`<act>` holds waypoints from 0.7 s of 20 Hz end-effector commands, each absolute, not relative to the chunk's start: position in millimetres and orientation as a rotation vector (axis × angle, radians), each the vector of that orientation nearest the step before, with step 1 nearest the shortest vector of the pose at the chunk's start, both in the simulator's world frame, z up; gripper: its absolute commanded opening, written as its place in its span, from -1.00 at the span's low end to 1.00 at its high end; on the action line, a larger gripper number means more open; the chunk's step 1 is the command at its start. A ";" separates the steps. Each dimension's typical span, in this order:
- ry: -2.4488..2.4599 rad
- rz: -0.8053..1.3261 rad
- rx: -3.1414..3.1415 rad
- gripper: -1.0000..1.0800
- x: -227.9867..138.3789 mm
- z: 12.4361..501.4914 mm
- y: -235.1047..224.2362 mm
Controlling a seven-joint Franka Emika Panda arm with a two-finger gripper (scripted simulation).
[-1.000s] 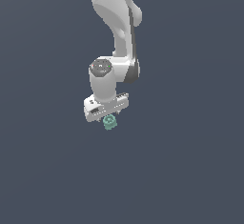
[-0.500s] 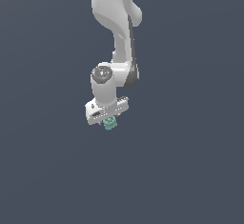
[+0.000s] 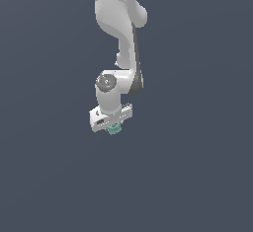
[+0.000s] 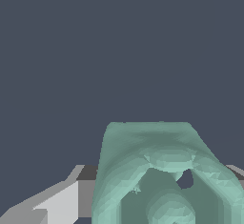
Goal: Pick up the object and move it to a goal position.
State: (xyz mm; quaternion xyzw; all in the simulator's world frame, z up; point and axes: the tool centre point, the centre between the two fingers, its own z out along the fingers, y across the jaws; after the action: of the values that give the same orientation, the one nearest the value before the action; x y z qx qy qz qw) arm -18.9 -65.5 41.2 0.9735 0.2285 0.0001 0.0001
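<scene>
The object (image 3: 114,129) is a small teal-green knobbly chunk that pokes out just below the white hand of the arm in the exterior view. My gripper (image 3: 113,126) is shut on it, and only the top of the chunk is hidden by the hand. In the wrist view the object (image 4: 157,175) fills the near part of the picture, with a ringed, hollowed face, and one grey-white finger (image 4: 57,204) shows beside it. It still rests on the plain dark grey ground.
The white arm (image 3: 121,33) comes down from the upper edge of the exterior view. Only flat, uniform dark grey ground (image 3: 197,176) lies around and beneath it.
The hand has drifted a little down. The fingers were open above the object before and have since closed on it.
</scene>
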 end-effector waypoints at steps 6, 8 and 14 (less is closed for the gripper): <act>0.718 0.000 3.058 -1.00 -18.9 40.3 -65.2; 0.717 0.000 3.058 -1.00 -18.9 41.1 -65.9; 0.717 0.000 3.058 -1.00 -21.2 49.6 -68.4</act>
State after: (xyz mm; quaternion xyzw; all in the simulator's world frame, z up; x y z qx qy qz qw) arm -20.7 -67.3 46.1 0.9736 0.2284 -0.0003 0.0001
